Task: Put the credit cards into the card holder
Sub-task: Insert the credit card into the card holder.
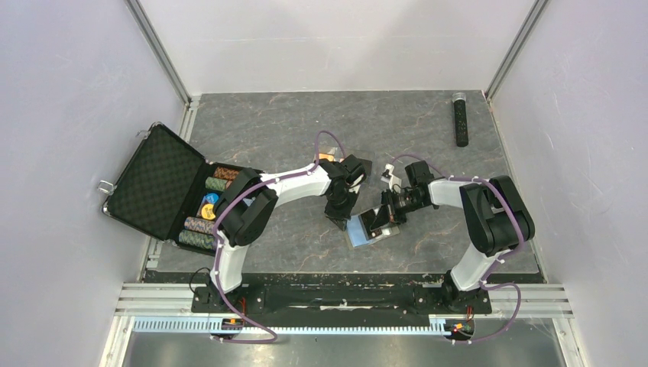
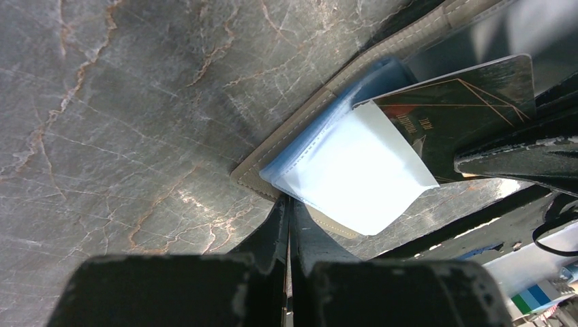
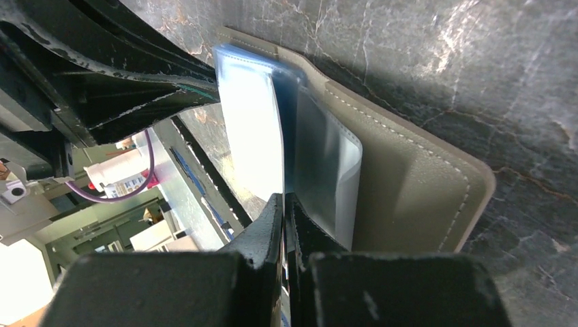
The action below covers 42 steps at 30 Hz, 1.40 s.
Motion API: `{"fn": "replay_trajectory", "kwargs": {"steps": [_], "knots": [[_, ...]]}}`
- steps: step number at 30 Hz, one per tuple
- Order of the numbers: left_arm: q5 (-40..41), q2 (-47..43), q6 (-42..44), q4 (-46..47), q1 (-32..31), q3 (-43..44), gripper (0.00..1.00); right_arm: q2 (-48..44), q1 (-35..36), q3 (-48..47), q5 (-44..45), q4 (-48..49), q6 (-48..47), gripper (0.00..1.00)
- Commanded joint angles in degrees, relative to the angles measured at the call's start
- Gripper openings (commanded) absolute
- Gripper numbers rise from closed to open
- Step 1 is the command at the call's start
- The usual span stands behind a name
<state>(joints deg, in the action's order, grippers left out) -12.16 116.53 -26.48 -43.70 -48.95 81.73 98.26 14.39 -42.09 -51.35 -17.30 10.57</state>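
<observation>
The card holder lies open on the table, taupe outside with light blue sleeves; it also shows in the left wrist view and the right wrist view. My left gripper is shut on the holder's left edge. My right gripper is shut on a dark credit card with orange-gold lines, held edge-on between the sleeves. Another orange card peeks out behind the left arm.
An open black poker-chip case with chips stands at the left. A small wrist camera sits just behind the right gripper. A black stick-shaped object lies at the far right. Walls close in on three sides.
</observation>
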Motion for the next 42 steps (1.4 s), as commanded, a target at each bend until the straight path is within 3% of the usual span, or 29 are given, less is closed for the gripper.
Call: {"fn": "replay_trajectory", "kwargs": {"steps": [1, 29, 42], "knots": [[-0.88, 3.38, 1.61, 1.21, -0.97, -0.72, 0.02, 0.0, 0.39, 1.51, 0.93, 1.02, 1.21, 0.0], [-1.2, 3.81, 1.08, 1.12, -1.04, -0.61, 0.02, 0.79, 4.78, 1.26, 3.54, 4.97, 6.73, 0.11], [-1.13, 4.14, 1.26, 1.12, -1.06, -0.21, 0.02, -2.83, 6.15, -6.22, 18.56, -11.25, -2.43, 0.48]]}}
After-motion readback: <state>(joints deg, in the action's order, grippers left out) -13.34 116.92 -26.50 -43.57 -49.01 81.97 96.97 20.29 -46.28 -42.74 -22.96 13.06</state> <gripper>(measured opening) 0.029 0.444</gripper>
